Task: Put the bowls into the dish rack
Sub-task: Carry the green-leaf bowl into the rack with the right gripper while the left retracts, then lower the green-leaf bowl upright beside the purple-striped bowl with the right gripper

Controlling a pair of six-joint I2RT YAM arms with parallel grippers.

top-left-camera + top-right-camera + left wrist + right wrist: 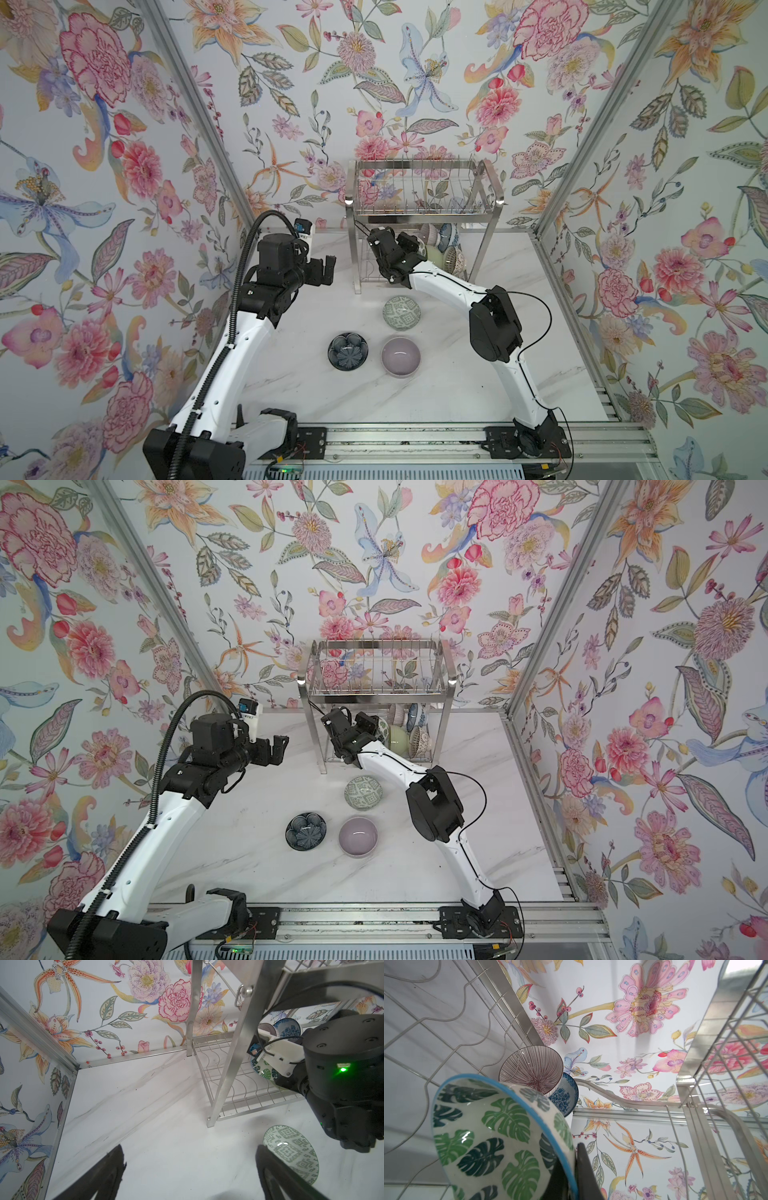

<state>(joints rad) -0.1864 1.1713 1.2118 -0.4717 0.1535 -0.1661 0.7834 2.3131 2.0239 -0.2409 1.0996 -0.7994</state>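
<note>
Pinching the leaf-print bowl (492, 1126) by its rim, the right end effector (573, 1159) is inside the dish rack (415, 212). The ribbed bowl (531, 1070) just ahead might get clipped, or that rim grip slips. The left end effector (325, 269) hangs open, empty.

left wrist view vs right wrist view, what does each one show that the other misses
Only the left wrist view: the geometric bowl on the table and the open left gripper. Only the right wrist view: the rim grip itself, right gripper shut on the leaf-print bowl. Both: the leaf-print bowl, the ribbed bowl, the blue floral bowl and the dish rack's wavy lower shelf.
</note>
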